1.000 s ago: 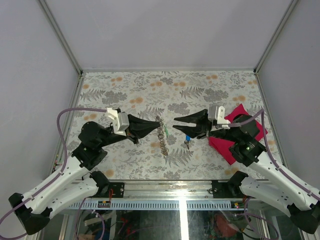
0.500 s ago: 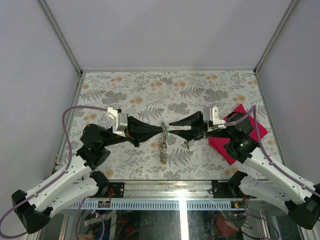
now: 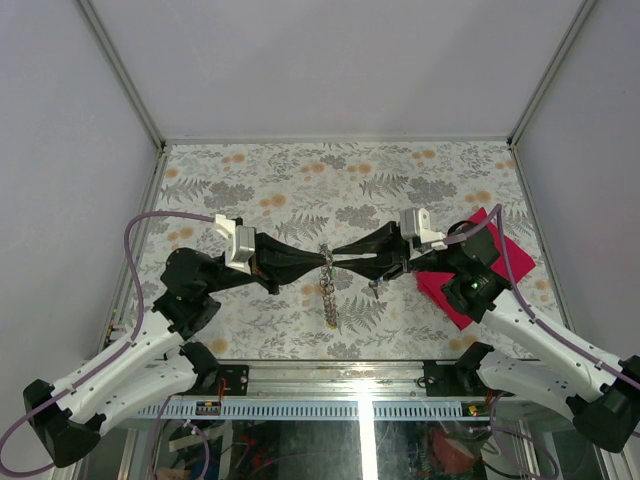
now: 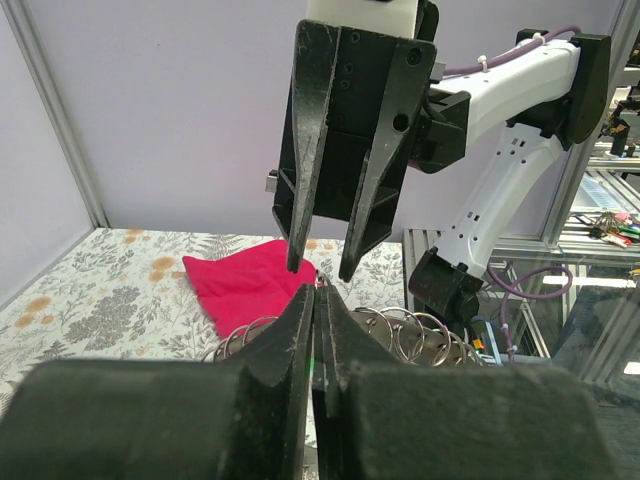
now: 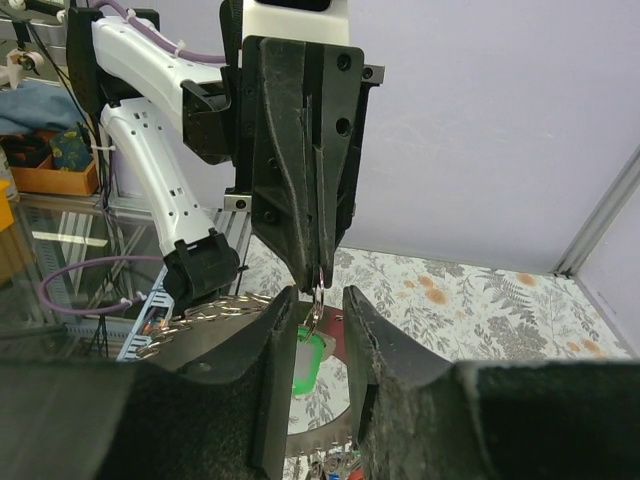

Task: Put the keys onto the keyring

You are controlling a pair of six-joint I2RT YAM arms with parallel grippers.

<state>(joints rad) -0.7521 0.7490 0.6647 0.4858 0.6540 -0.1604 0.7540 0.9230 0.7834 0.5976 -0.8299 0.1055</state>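
— Toward the near edge of the table (image 3: 262, 322), what is being gripped?

— The keyring (image 3: 328, 292) is being pinched at its upper end by the left gripper (image 3: 321, 262), whose jaws are being pressed tight together. Its chain of grey rings is being trailed from that tip back toward the arm bases.

— And at the right gripper (image 5: 320, 296)?

— Its fingers are being kept apart, tip to tip with the left one. A small ring at the left tip is being straddled by them. The green key (image 5: 306, 366) is being glimpsed in the gap between the fingers, but whether it is being clamped cannot be told.

— Farther off?

— The red cloth (image 3: 497, 262) is being partly covered by the right arm, to the right of both tips. Beyond it, the flowered tabletop is being closed in by pale walls (image 3: 330, 60).
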